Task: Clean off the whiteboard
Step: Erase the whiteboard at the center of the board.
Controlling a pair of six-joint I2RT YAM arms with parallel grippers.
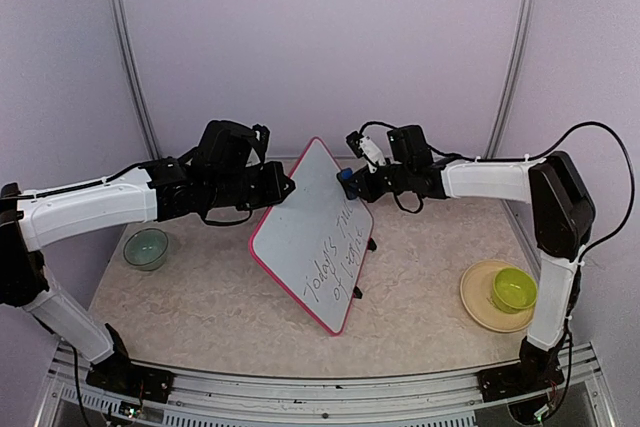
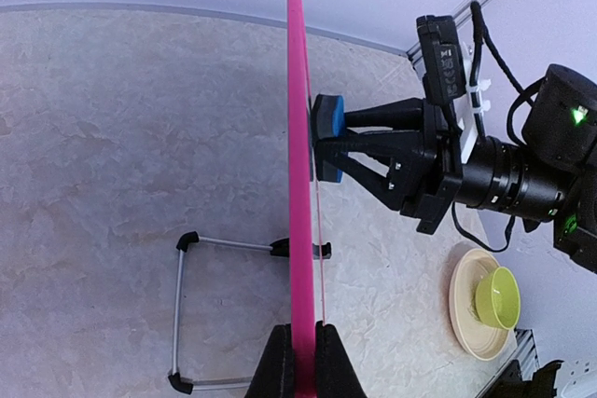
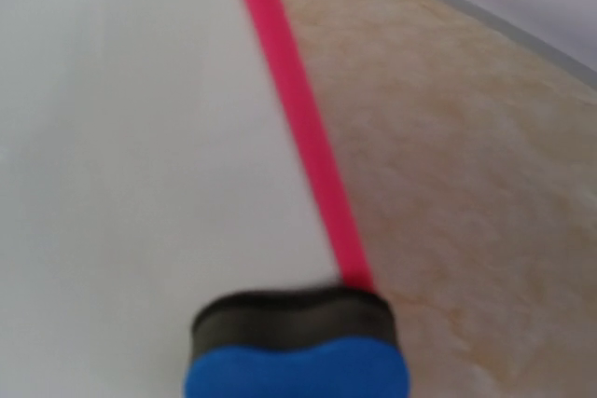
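Pink-rimmed, the large white rectangular whiteboard (image 1: 300,232) stands propped on the bench (image 1: 200,297), with dark handwriting (image 1: 335,259) on its near half. The left end effector (image 1: 287,188) pinches its left rim. The right end effector (image 1: 352,179), closed on a blue felt-faced eraser (image 1: 346,180), touches the far right edge, so the writing lies below and nearer.

The whiteboard (image 1: 300,232), pink-rimmed, stands propped diagonally at the middle of the table (image 1: 210,292), dark handwriting (image 1: 335,262) across its lower half.
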